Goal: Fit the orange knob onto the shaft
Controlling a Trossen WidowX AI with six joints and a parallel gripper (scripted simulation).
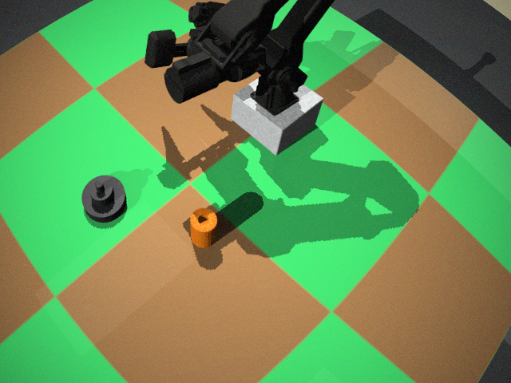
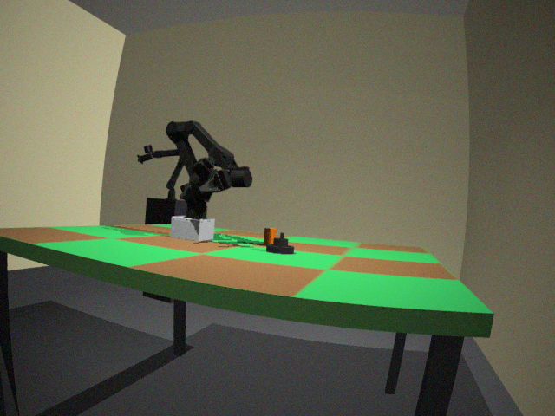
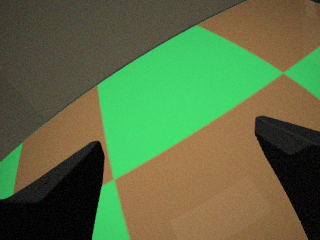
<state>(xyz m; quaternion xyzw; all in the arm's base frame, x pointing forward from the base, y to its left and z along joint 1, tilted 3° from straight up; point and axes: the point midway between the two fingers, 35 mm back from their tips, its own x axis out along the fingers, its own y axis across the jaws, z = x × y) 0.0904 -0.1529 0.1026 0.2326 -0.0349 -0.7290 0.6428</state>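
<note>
The orange knob [image 1: 202,235] [image 2: 270,235] stands upright on the table, its dark hole facing up. The dark round pedestal [image 1: 91,211] [image 2: 280,249] stands apart from it, to the left in the top view. The bare shaft [image 1: 99,187] [image 2: 282,235] sticks up from its stepped middle; its flat side cannot be made out. My gripper [image 3: 180,137] is open in the wrist view, with only table and wall showing between the fingertips. It is up in the air near the arm's base, away from knob and pedestal, neither of which shows in the wrist view.
The arm's light grey base block [image 1: 255,125] [image 2: 192,229] stands behind the knob and pedestal in the top view. The table [image 1: 206,313] [image 2: 385,293] is chequered green and brown. Arm shadows fall around the knob. A dark arm-like structure [image 2: 166,153] shows behind my arm.
</note>
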